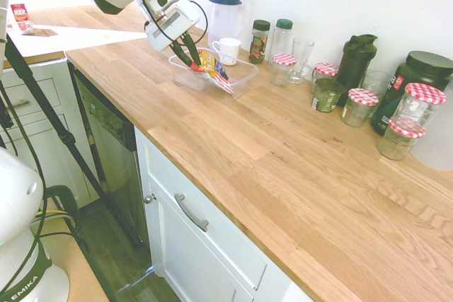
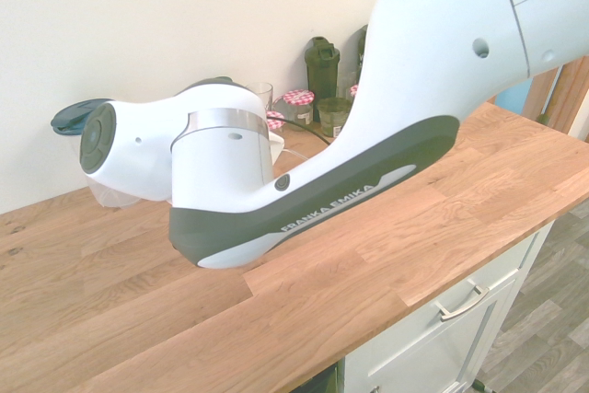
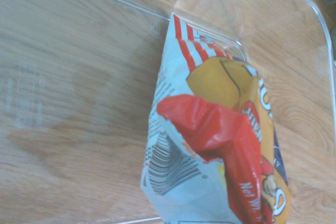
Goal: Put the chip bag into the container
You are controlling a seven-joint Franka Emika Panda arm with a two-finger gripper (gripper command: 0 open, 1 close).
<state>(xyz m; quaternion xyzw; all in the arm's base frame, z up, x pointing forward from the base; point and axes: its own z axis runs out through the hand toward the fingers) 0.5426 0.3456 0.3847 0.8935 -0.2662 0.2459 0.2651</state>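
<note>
Chip bag [image 3: 210, 129] looms up crinkled in the wrist view, red fold toward the lens, striped end by a clear wall; in the first ext. view it sits tilted in or just over the container [image 1: 247, 88], w/ the striped end near the rim; can't tell if its underside rests on the tub's floor. Pincer [image 1: 192, 64] is right at the bag's upper end, its fingers parted, so prob. a release in progress; can't tell if either one touches the foil; task looks nearly done, what's left is a clean let-go and a straight lift. Main risk: foil clinging to or snagging on a finger, so the bag rides up w/ the arm and drops outside; next, striped end catching on the rim, bag left propped and tipping out; also a sideways exit could drag the light tub along or bump the white mug [image 1: 226, 50], v. close behind it; beyond that, the blue-lidded pitcher [image 1: 224, 19] and dark-lidded jar [image 1: 259, 41] stand near on the surface [image 1: 212, 146], so a wide swing might clip them; red-checked jars [image 1: 359, 106] are farther off, less worry; second ext. view no help on the bag, arm [image 2: 221, 158] blocks it.
</note>
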